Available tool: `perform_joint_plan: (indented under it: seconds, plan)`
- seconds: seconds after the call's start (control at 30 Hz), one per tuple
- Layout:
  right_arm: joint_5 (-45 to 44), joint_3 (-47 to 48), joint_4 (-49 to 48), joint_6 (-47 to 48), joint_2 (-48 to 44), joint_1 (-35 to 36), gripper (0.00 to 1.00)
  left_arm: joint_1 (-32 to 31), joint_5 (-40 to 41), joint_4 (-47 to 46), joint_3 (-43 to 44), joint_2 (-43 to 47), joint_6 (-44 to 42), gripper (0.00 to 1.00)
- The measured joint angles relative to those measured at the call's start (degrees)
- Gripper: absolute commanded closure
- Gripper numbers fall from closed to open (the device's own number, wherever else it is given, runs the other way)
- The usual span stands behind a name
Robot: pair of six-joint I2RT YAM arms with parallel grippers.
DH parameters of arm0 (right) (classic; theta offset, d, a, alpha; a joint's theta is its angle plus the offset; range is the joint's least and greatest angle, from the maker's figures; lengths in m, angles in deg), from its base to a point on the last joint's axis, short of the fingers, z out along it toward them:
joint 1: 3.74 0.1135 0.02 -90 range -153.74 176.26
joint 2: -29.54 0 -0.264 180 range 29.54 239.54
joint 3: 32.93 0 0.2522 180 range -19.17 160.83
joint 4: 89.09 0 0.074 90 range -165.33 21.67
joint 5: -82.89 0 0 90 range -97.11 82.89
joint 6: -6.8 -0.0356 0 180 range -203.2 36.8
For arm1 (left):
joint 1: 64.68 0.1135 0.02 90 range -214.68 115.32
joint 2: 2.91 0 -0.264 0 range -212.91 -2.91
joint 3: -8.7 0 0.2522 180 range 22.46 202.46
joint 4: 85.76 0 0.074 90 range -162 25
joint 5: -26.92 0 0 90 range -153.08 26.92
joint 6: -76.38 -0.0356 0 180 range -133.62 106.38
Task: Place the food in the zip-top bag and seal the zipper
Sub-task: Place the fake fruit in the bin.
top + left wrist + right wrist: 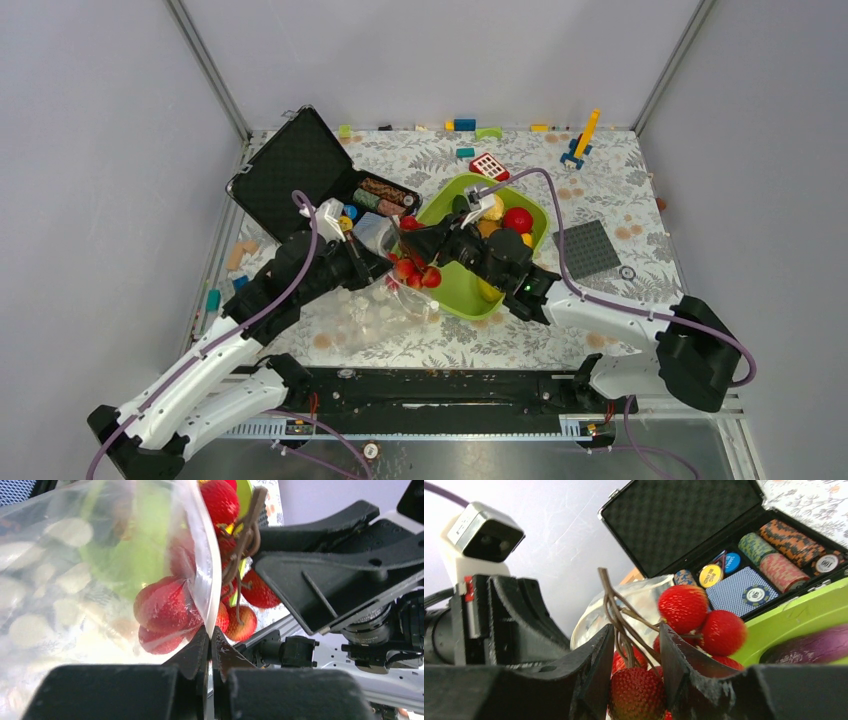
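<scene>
Soft, even white light from overhead; shadows on the table [640,180] are faint and stay close under the arms. The overhead view is sharp and well exposed. In the left wrist view the zip-top bag [100,555] goes milky with glare, its dots smeared, and the left gripper [210,632] is a dark blurred mass at the lens. In the right wrist view the lychees [684,607] are crisp and saturated, the right gripper [636,630] is soft-edged and underlit, and the wall behind is bright.
</scene>
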Motion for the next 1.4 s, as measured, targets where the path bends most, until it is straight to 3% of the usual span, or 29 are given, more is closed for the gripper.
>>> perform_joint_plan:
  seconds: [0.4, 0.7, 1.07, 1.4]
  plan:
    - [13.38, 0.07, 6.60, 0.52, -2.12, 0.15, 1.00, 0.00, 3.43, -1.97, -1.31, -0.09, 0.76, 1.00]
    - [12.02, 3.72, 18.25, 2.93, -1.84, 0.15, 1.00, 0.15, 3.28, -3.43, -1.95, -0.92, 0.74, 1.00]
    - [17.09, 3.69, 20.33, 6.69, -0.72, 0.15, 1.00, 0.26, 6.12, -2.38, -2.03, -0.74, 0.24, 1.00]
    - [14.38, 4.68, 25.44, 8.92, 4.09, 0.20, 1.00, 0.35, 6.73, 0.07, -1.49, 1.49, -2.64, 1.00]
